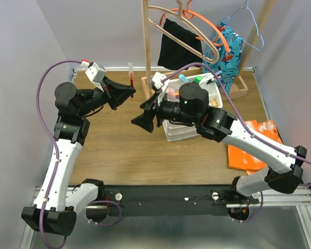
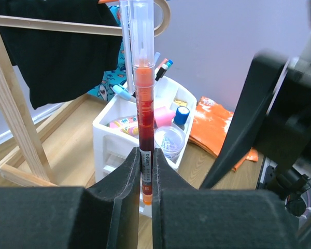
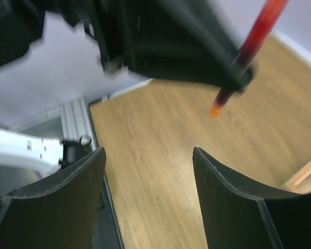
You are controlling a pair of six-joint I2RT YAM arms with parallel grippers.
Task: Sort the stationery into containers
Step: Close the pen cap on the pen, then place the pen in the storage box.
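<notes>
Closest thing up front is the left gripper (image 2: 146, 176), its two black fingers pressed together on a red pen (image 2: 145, 104). It's pinching the pen low down near the orange tip, so most of the barrel and the clear cap stick straight up above the fingers. My guess is it's held that way to leave plenty of free barrel, either for the other arm to grab or to lower it into a slot. Just past the pen, beyond the left fingertips, sits the white organiser (image 2: 101, 135). Its top tray already holds a blue-capped bottle (image 2: 181, 115), a pink-capped bottle next to it, and a few pens (image 2: 163, 67) standing in a back compartment. The right gripper (image 3: 147, 155) is spread wide with nothing between its fingers. It points toward the left one, and from its wrist view the pen's tip hangs ahead of and above the gap, not touching. Looks like a handover setup to me, but I can't tell for sure. An orange cloth (image 1: 254, 150) lies off behind the right arm, and the wooden hanger rack (image 1: 145, 41) stands beyond the organiser.
</notes>
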